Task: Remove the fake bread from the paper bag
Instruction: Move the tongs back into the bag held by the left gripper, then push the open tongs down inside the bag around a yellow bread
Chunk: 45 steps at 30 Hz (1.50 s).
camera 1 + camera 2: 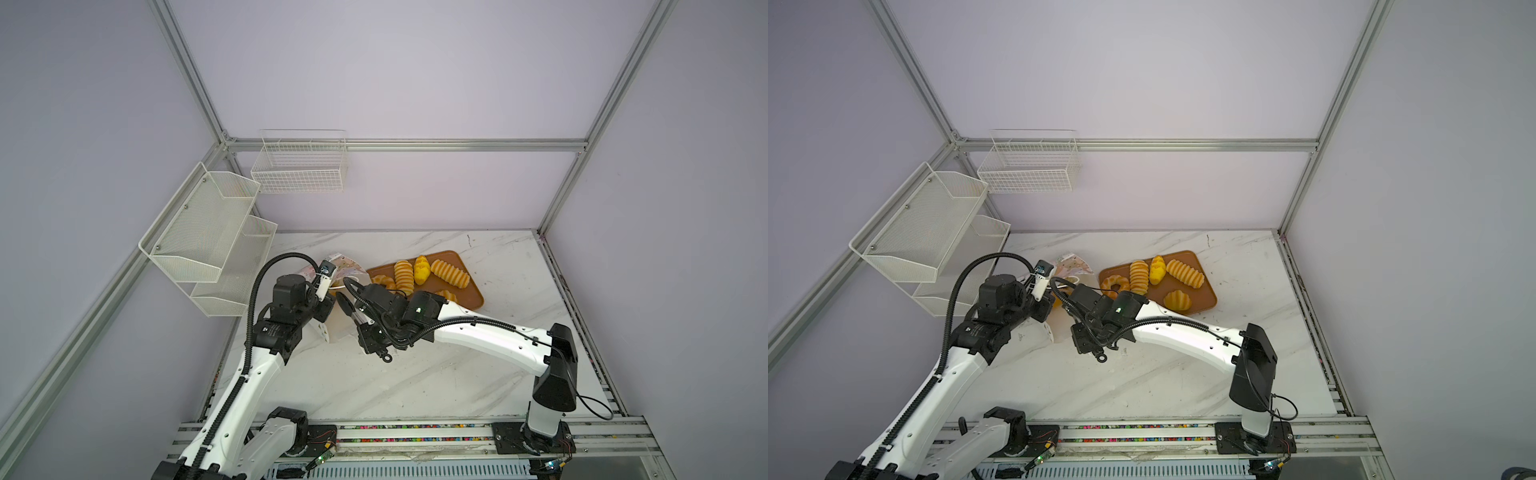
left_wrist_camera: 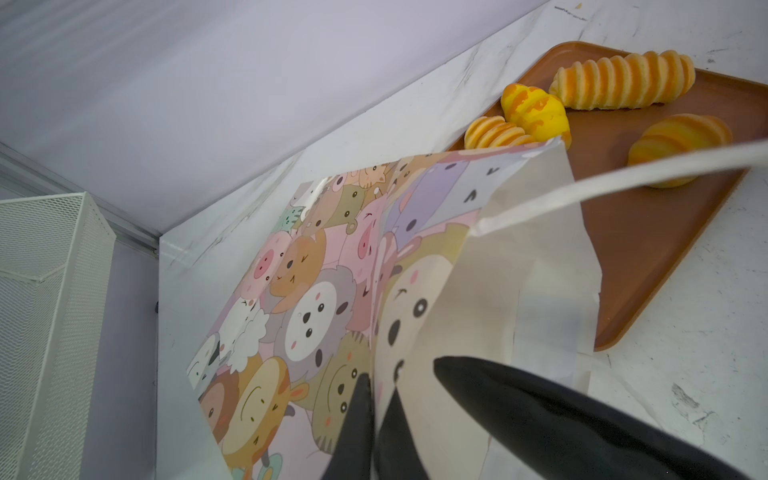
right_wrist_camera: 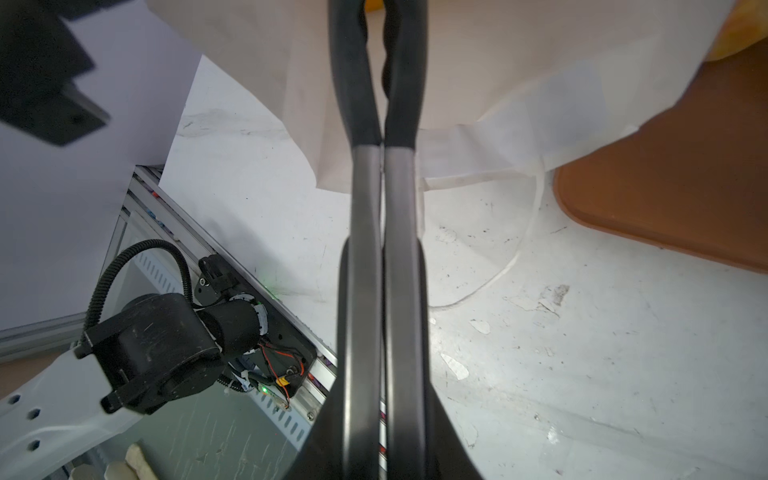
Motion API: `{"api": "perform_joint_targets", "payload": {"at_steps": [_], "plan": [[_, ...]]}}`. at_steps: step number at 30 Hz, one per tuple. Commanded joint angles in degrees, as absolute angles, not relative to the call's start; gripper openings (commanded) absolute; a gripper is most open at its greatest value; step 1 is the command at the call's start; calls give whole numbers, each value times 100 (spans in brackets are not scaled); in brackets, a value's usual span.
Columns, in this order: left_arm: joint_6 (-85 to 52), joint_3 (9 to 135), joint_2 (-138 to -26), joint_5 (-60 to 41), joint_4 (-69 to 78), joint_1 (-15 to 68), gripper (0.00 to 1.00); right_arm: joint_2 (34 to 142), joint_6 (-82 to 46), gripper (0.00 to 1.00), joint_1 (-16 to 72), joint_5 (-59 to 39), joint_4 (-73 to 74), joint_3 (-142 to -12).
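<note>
Fake bread is mostly sitting on the orange-brown tray, off to the right of the paper bag. I count five pieces: a ring doughnut, a ridged roll, a brighter yellow bun, a long ridged roll and a small bun. Only that top view shows the doughnut and small bun properly. In the other one the right arm covers most of both.

The bag sits on the marble table, just beside the tray and between it and the white wire shelf. Both grippers are right at it, so the tray bread is beyond the right gripper and clear of both.

The left wrist view gives you what the top views don't: the pastel cartoon animal faces on the bag up close, and the left gripper clamped shut on the bag's paper edge, with the sheet running between its black fingers. A white handle stretches across in front of the tray.

The right gripper points into the bag's mouth. In the right wrist view its fingers are pressed together along their length and run in under the white paper. The tips go off the edge of the frame and a speck of yellow shows between them. Can't tell if that's bread being pinched. That view also shows a handle loop lying on the table.
</note>
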<state>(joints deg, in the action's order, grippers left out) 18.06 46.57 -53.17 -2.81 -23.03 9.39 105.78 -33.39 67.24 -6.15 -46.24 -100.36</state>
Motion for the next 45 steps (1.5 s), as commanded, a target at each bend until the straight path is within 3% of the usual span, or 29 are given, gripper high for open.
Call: {"api": "perform_joint_targets", "payload": {"at_steps": [1, 13, 31, 45], "plan": [[1833, 4295, -5116, -450, -1582, 914, 0, 10814, -3527, 7, 6724, -899, -4169, -10182], [1311, 4590, -5256, -654, -1915, 918, 0, 11084, -4293, 28, 6236, -1634, -2741, -9531], [804, 4633, -5446, -1085, -1794, 914, 0, 11551, -5513, 43, 6034, -2563, -1579, -9378], [697, 4591, -5432, -1335, -1723, 914, 0, 11615, -6250, 46, 5878, -2725, -774, -9011]]}}
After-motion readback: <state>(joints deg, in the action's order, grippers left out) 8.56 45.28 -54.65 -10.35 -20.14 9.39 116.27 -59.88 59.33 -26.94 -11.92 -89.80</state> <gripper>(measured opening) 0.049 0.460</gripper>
